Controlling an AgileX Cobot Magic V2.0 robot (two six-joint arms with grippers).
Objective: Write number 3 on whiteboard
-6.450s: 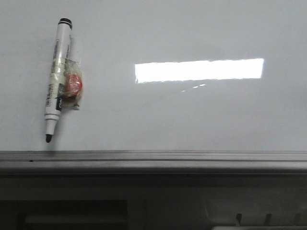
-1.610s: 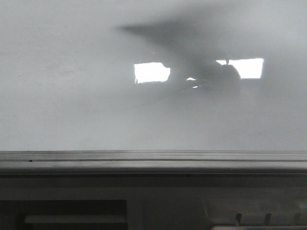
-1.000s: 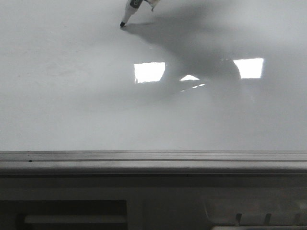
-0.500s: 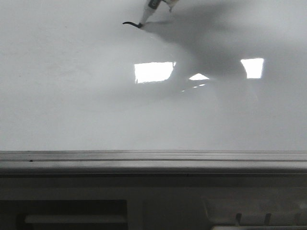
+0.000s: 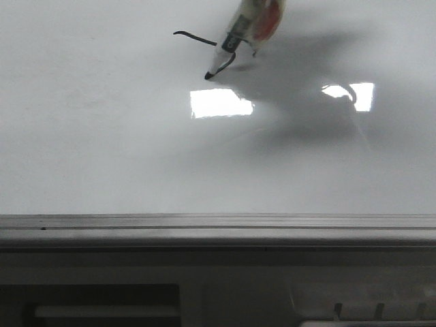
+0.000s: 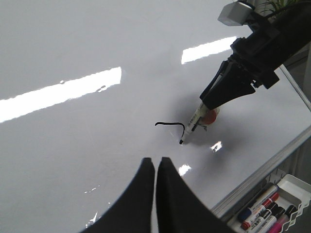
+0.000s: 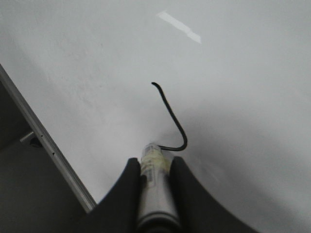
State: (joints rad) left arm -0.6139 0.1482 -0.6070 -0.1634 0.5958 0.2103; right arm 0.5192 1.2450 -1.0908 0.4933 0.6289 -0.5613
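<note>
I hold the marker (image 5: 240, 37) clamped between my right fingers (image 7: 154, 182), pinched partway up its barrel so the tip stays free to press on the whiteboard (image 5: 102, 136). I keep it tilted, tip leading down and toward me, probably so the line just drawn stays visible. The number 3 (image 5: 204, 46) is only begun: a short top stroke and a hook that curls back to where the tip now touches, in the far middle part of the surface, just beyond the bright reflection (image 5: 219, 103).

My left fingers (image 6: 156, 167) are pressed together on nothing, hovering near the stroke, well out of its way.

The front view shows the stroke and marker tip but none of my right arm, only its shadow. The left wrist view gives what that lacks: the end of the right arm (image 6: 252, 58) leaning in, and a tray of spare markers (image 6: 265, 213) past the board's edge rail. The right wrist view shows the grip itself.
</note>
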